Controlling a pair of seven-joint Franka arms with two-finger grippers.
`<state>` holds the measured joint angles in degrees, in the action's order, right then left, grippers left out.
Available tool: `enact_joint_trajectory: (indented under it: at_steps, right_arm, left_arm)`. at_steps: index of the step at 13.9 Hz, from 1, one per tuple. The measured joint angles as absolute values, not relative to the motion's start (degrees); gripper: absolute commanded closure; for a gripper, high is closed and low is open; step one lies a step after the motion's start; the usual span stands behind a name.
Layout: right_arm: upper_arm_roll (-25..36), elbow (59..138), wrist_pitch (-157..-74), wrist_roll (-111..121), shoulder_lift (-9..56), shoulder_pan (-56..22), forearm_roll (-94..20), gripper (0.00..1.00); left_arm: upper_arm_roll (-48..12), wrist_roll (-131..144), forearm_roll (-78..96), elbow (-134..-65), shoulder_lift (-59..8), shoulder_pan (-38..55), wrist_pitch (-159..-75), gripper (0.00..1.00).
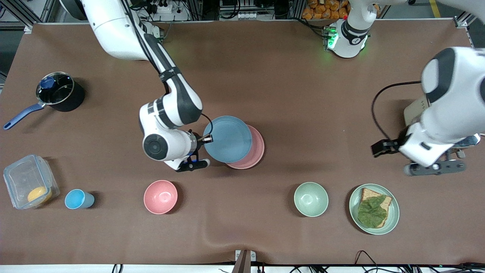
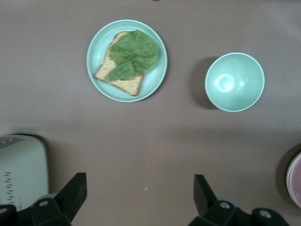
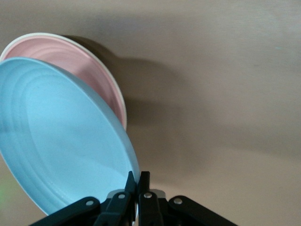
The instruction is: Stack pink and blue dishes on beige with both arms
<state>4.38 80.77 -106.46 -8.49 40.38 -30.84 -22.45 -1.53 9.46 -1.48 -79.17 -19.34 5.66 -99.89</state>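
Observation:
My right gripper (image 1: 206, 139) (image 3: 139, 181) is shut on the rim of the light blue plate (image 1: 229, 138) (image 3: 61, 141). The plate hangs tilted over the pale pink plate (image 1: 255, 151) (image 3: 89, 70), shifted toward the right arm's end of the table and covering most of it. A thin cream edge shows round the pink plate in the right wrist view; the beige plate is otherwise hidden. My left gripper (image 1: 435, 167) (image 2: 139, 197) is open and empty over bare table beside the toaster, where the left arm is moving.
Nearer the front camera stand a pink bowl (image 1: 160, 196), a blue cup (image 1: 77, 199), a clear box (image 1: 28, 185), a green bowl (image 1: 311, 199) (image 2: 234, 81) and a green plate (image 1: 394, 216) (image 2: 94, 52) with bread and lettuce. Black pot (image 1: 57, 93), toaster (image 1: 415, 112) (image 2: 21, 169).

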Motion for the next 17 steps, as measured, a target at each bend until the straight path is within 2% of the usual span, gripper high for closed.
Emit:
enact_joint_trajectory:
  at_steps: [3, 4, 5, 6, 7, 10, 14, 17]
  right_arm:
    - [4.41, 80.80, -110.49, -8.52, 42.07, -32.48, -22.51, 1.00]
    - [4.41, 80.80, -110.90, -8.52, 42.61, -32.86, -22.51, 0.85]
    - [4.41, 80.81, -111.14, -8.52, 43.01, -33.24, -22.51, 0.60]
    - [4.41, 80.80, -111.41, -8.52, 43.25, -33.54, -22.51, 0.21]
    - [4.41, 80.79, -111.69, -8.52, 43.37, -33.68, -22.52, 0.00]
    - [4.50, 80.58, -111.92, -8.47, 43.39, -33.69, -22.51, 0.00]
    - [5.40, 78.73, -112.01, -8.40, 43.25, -32.91, -22.52, 0.00]
    - [5.91, 75.83, -106.85, -8.21, 42.42, -28.53, -22.52, 0.00]
  left_arm:
    - [-0.70, 1.48, -0.49, -83.02, -14.90, 1.49, -99.25, 0.00]
    - [0.00, 0.56, -0.48, -85.37, -12.43, 1.02, -99.08, 0.00]
    - [0.83, -0.01, -0.48, -87.89, -9.64, 0.96, -99.01, 0.00]
    - [1.37, -0.05, -0.48, -90.43, -6.72, 0.91, -98.91, 0.00]
    - [1.63, -0.06, -0.48, -93.07, -3.92, 0.67, -98.80, 0.00]
    - [1.71, -0.09, -0.28, -99.54, 1.45, -1.14, -98.41, 0.00]
    - [1.37, -0.09, 0.04, -99.96, 1.71, -1.20, -98.27, 0.00]
    - [0.62, -0.09, 0.04, -99.52, 1.72, -1.07, -98.27, 0.00]
